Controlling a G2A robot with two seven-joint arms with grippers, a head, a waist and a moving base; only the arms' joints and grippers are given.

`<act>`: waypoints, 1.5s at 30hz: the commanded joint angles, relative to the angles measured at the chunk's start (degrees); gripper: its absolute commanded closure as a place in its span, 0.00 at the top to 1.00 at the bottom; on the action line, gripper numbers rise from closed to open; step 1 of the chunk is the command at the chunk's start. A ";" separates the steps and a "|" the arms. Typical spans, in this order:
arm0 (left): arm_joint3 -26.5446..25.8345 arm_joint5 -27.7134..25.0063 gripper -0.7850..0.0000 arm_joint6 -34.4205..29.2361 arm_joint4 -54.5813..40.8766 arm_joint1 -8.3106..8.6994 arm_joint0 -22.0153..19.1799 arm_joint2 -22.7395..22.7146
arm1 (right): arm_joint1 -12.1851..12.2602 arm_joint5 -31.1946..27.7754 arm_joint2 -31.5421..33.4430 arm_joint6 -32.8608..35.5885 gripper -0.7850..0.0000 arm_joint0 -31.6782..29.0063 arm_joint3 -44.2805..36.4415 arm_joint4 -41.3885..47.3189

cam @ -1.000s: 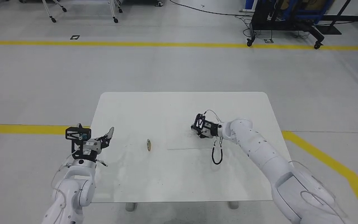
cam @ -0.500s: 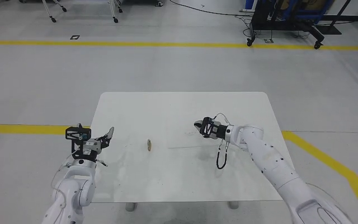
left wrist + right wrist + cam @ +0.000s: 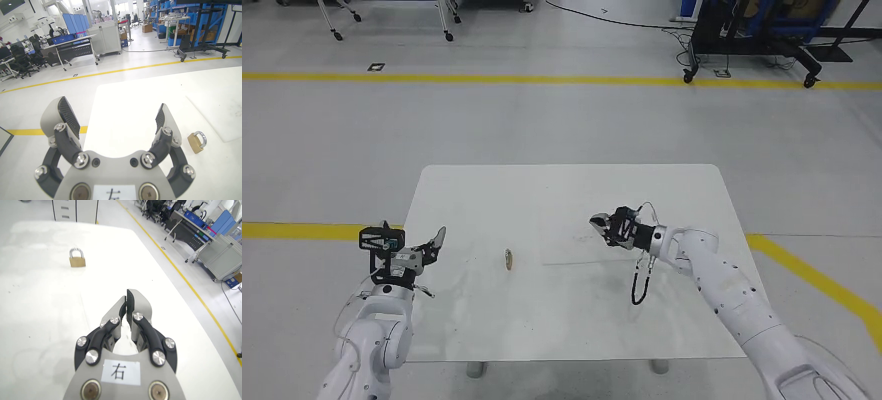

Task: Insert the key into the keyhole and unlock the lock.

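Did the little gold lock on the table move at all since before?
No. The padlock lies in the same spot on the table as in the earlier top views, with the same gaps to the table's edges.

We look down on a glossy pale grey floor (image 3: 542, 120) with a yellow line (image 3: 492, 77) at twelve o'clock from the white table (image 3: 542, 200), a black wheeled stand (image 3: 757, 48) at one o'clock, and blue shelving (image 3: 168, 11) and office chairs (image 3: 19, 58) beyond.

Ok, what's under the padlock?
Only the white table; the brass padlock rests directly on it. The face touching the table is hidden by the padlock's own body.
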 commanded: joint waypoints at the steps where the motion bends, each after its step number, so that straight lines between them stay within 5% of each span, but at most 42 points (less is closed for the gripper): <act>1: 0.00 0.00 1.00 0.00 0.00 0.00 0.00 0.00 | 0.56 -5.89 1.15 -8.26 0.00 -0.28 1.22 1.64; 3: 0.00 0.00 1.00 0.00 0.00 0.00 0.00 0.00 | 1.46 -13.63 3.19 -17.00 0.00 -0.22 3.69 3.22; 5: 0.00 0.00 1.00 0.00 0.00 0.00 0.00 0.00 | 2.22 -14.27 2.93 -22.62 0.00 -1.09 3.42 4.71; 8: 0.00 0.00 1.00 0.00 0.00 0.00 0.00 0.00 | 3.31 -14.27 2.00 -22.63 0.00 -2.77 0.16 13.43; 21: 0.04 -0.33 1.00 2.29 -1.10 -0.17 0.37 0.14 | 3.31 -14.27 2.00 -22.63 0.00 -2.77 0.16 13.43; 22: -0.01 -2.98 1.00 4.31 -5.07 -0.32 0.53 0.46 | 3.31 -14.27 2.00 -22.63 0.00 -2.77 0.16 13.43; 25: 1.35 -23.67 1.00 7.62 -23.32 -0.27 -0.61 0.97 | 2.54 -14.27 -0.57 -19.23 0.00 -2.73 0.44 18.02; 28: 3.73 -38.07 1.00 6.03 -32.60 0.07 -4.22 1.53 | 1.25 -14.27 -7.30 -16.46 0.00 -0.58 1.39 27.15; 32: 9.84 -55.64 1.00 1.14 -52.97 0.10 -11.47 8.27 | 0.41 -14.27 -17.68 -14.73 0.00 3.29 2.38 40.52; 37: 12.04 -57.99 1.00 -8.66 -61.68 0.62 -19.18 12.67 | 1.50 -14.27 -24.26 -15.39 0.00 6.07 1.30 49.57; 45: 11.94 -57.92 1.00 -8.54 -61.90 0.59 -19.13 12.80 | 1.88 -14.27 -24.73 -15.82 0.00 6.22 0.93 49.85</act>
